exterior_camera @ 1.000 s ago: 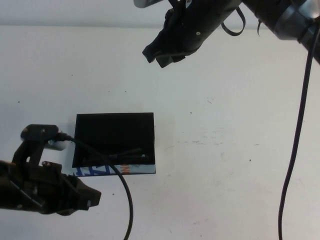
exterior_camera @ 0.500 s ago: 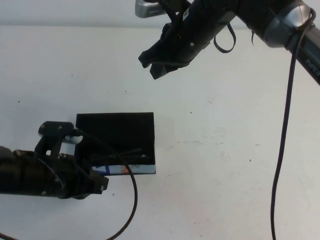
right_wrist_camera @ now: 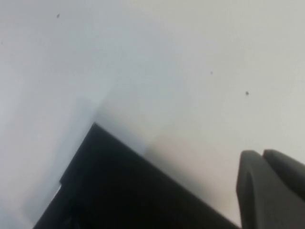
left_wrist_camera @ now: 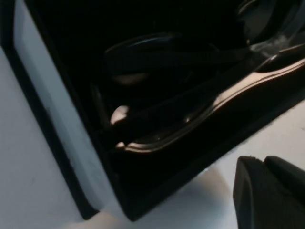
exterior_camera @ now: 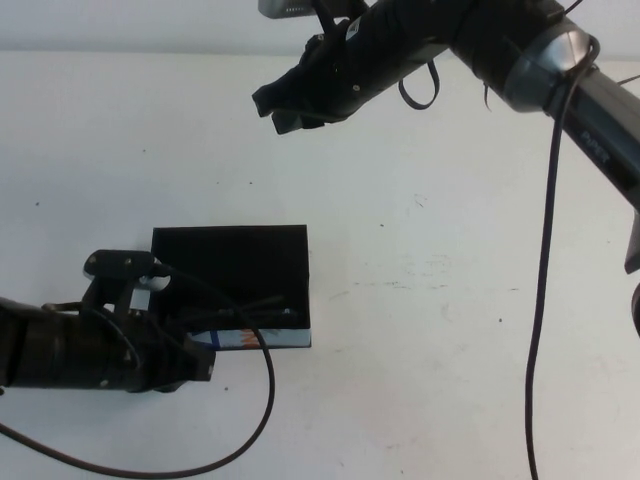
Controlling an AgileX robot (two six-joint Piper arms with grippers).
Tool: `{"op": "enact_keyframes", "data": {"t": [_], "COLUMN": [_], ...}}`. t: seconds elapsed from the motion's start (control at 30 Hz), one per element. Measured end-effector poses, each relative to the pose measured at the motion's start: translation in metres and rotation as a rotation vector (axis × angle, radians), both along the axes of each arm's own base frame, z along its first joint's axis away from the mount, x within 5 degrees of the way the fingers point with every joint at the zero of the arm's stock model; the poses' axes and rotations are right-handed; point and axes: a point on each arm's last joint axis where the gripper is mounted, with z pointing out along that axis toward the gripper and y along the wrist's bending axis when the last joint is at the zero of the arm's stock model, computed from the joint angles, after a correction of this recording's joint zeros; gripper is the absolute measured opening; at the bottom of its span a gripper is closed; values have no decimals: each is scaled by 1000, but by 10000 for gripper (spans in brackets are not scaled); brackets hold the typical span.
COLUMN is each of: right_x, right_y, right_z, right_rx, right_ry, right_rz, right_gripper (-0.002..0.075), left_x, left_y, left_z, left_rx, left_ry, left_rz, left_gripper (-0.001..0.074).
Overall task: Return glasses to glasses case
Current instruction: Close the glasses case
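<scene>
**A:** Where is the case?

**B:** The case [exterior_camera: 230,285] lies flat on the white table [exterior_camera: 450,300], left of centre in the high view. It is black, and a white strip with blue and orange print [exterior_camera: 240,340] runs along its near edge, the 6 o'clock side.

**A:** And the glasses?

**B:** They are inside the case. From above I only see a thin dark arm of the glasses [exterior_camera: 255,305] near the case's 5 o'clock corner. My left wrist camera looks straight into the case [left_wrist_camera: 143,191], and there the glasses [left_wrist_camera: 190,57] lie folded in the black interior, with a glossy rim catching light.

**A:** Where is your left tool?

**B:** My left tool [exterior_camera: 190,365] sits low at about 7 o'clock of the case, just beside the printed strip. In the wrist view its two fingertips [left_wrist_camera: 267,191] appear pressed together over the table, holding nothing.

**A:** And the right one?

**B:** My right tool [exterior_camera: 280,105] hangs above the far side of the table, at about 12 o'clock of the case and well apart from it. Its fingertips [right_wrist_camera: 269,191] also look drawn together and empty; that camera shows a corner of the case [right_wrist_camera: 124,191] below.
</scene>
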Motion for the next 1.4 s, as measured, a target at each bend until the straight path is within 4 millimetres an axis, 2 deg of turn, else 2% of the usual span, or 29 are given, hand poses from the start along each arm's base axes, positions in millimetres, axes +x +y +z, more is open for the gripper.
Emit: {"op": "enact_keyframes", "data": {"t": [0.17, 0.43, 0.77, 1.27, 1.4], "right_x": [15, 33, 40, 24, 19], "right_y": [9, 24, 29, 32, 35], "right_z": [-23, -72, -117, -126, -121], "right_rx": [44, 111, 70, -11, -23], "right_ry": [-10, 27, 97, 215, 234], "right_rz": [-36, -37, -37, 53, 85], "right_gripper": [-11, -11, -11, -11, -11], "left_x": [2, 3, 3, 2, 2], "left_y": [0, -1, -1, -3, -3], "left_z": [-6, -6, -6, -5, -5], "left_rx": [0, -4, -6, -30, -31], "left_ry": [6, 2, 2, 8, 8], "left_rz": [3, 6, 9, 0, 2], "left_gripper": [-4, -4, -4, -4, -4]}}
